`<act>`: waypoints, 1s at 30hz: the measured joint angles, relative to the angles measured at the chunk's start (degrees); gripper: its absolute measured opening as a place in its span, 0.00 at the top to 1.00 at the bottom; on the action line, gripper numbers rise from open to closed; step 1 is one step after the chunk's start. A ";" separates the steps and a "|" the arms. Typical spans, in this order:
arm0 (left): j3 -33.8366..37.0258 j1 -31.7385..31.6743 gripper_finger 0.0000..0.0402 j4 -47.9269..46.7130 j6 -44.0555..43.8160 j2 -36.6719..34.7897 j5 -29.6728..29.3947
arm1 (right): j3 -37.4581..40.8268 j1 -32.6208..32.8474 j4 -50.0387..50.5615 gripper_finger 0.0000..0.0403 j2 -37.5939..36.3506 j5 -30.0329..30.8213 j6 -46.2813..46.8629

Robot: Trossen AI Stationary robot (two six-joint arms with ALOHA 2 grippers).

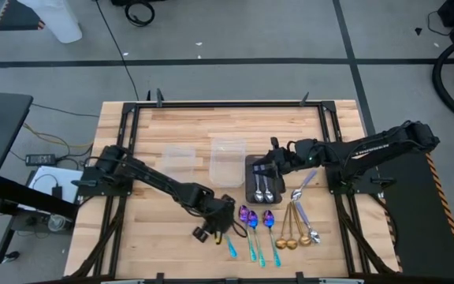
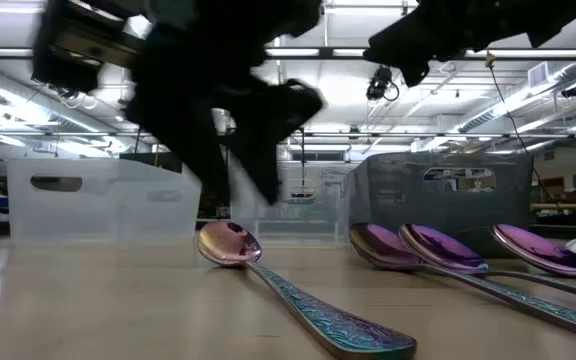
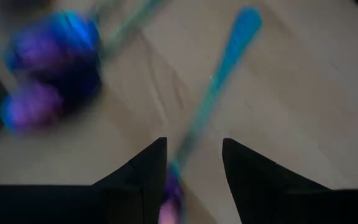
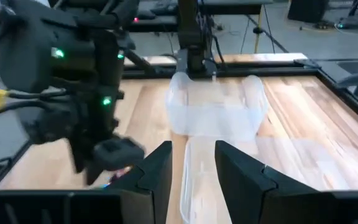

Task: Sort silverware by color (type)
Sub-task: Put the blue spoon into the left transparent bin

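High view: straight down over the whole desk (image 1: 172,118) and both arms. Low view: level at desk height, very near the purple spoons (image 2: 238,245), shared with the high and left wrist views. Right wrist view: across the clear tubs (image 4: 216,109).

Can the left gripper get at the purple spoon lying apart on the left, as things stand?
Probably yes. The left gripper is open directly over that purple spoon, its handle running up between the fingers. The other purple spoons lie off to the side, clear of it.
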State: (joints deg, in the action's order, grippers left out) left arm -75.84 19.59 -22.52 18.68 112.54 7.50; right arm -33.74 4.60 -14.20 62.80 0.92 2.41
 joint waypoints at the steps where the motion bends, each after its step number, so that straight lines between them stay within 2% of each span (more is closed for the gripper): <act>1: 0.08 -0.10 0.60 0.95 1.21 0.35 -0.07 | -0.02 0.41 -1.12 0.67 0.74 0.49 -0.02; 7: 0.51 -0.10 0.64 0.54 6.03 2.08 -0.33 | -0.20 1.18 -1.05 0.67 2.06 2.65 -0.88; 9: 0.19 -0.16 0.65 2.96 6.05 2.96 -0.34 | -0.02 1.16 -0.66 0.67 1.75 2.65 -0.66; 30: 0.36 -0.19 0.65 -0.45 5.99 4.13 -0.32 | -0.13 1.23 -1.24 0.67 0.73 2.59 0.35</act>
State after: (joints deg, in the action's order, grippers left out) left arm -75.48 19.40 -22.97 24.67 116.66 7.18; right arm -33.87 5.82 -15.44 63.53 3.51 2.76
